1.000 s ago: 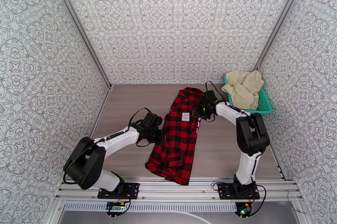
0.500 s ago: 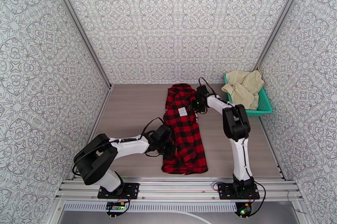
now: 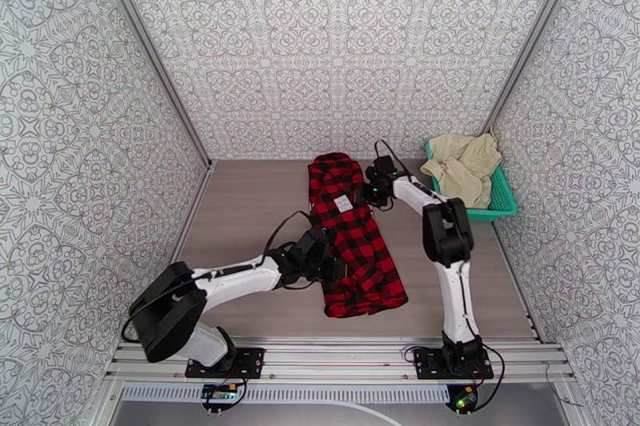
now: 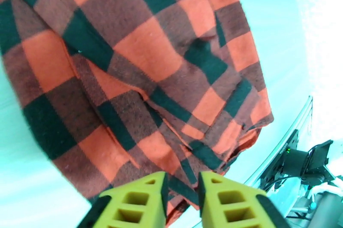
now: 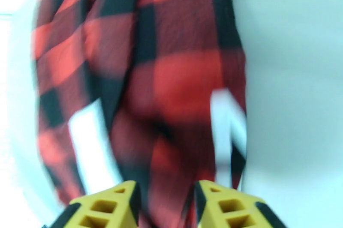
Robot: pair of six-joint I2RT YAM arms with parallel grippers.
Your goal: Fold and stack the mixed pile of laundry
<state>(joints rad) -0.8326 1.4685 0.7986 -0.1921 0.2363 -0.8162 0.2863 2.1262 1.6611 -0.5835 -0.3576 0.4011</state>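
Flannel shirt point(image 3: 356, 251) swung further askew, white label point(image 3: 343, 202) unreadable, left claw point(image 4: 183, 178) and right claw point(image 5: 167, 187) narrowly parted astride its cloth

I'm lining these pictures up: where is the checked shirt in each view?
Top view: the shirt lies lengthwise, mid-table.
Left wrist: the shirt covers upper left and centre, down to the left hand.
Right wrist: the blurred shirt covers left and centre, above the right hand.
Shared landmark: bare table beside it.

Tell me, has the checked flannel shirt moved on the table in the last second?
Yes. The flannel shirt pivoted: its near hem swung right, toward the teal basket; its far end shifted left.
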